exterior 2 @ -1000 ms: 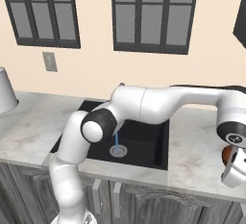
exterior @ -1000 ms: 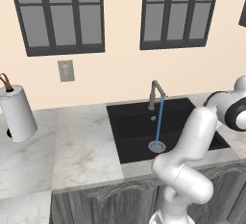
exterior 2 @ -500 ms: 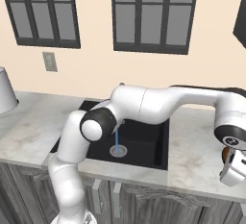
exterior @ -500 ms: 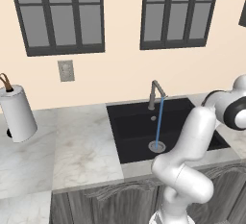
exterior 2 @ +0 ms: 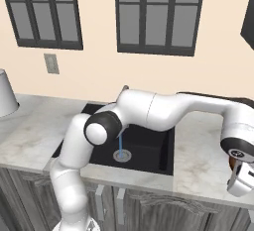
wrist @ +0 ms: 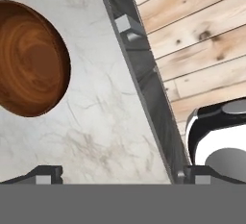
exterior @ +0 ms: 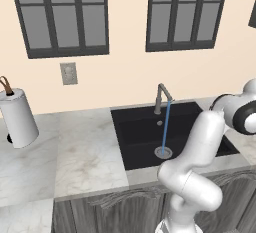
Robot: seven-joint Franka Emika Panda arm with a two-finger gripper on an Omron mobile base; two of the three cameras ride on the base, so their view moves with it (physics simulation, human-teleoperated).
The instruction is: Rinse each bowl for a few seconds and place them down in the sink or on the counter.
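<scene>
End effector (wrist: 113, 172) wide open, empty, over the desk (wrist: 96, 122) edge right of the sink (exterior 2: 149, 150). Bowl (wrist: 29, 59) sits off-centre, near that edge — centre over it, then descend straddling the rim before closing.

A home kitchen, rendered rather than real. A pale marble tabletop (exterior: 85, 157) runs along a cream wall over grey wood-grain cabinets (exterior 2: 149, 210) with small handles. Set into it is a black sink (exterior: 145, 134) with a grey gooseneck tap (exterior: 161, 97) running a thin blue stream onto the round drain (exterior: 163, 152). Two dark-framed windows (exterior: 62, 14) sit above, beside a wall switch plate (exterior: 68, 73). A paper towel roll (exterior: 17, 118) stands at the left. The hand view shows plank flooring (wrist: 202, 40).
</scene>
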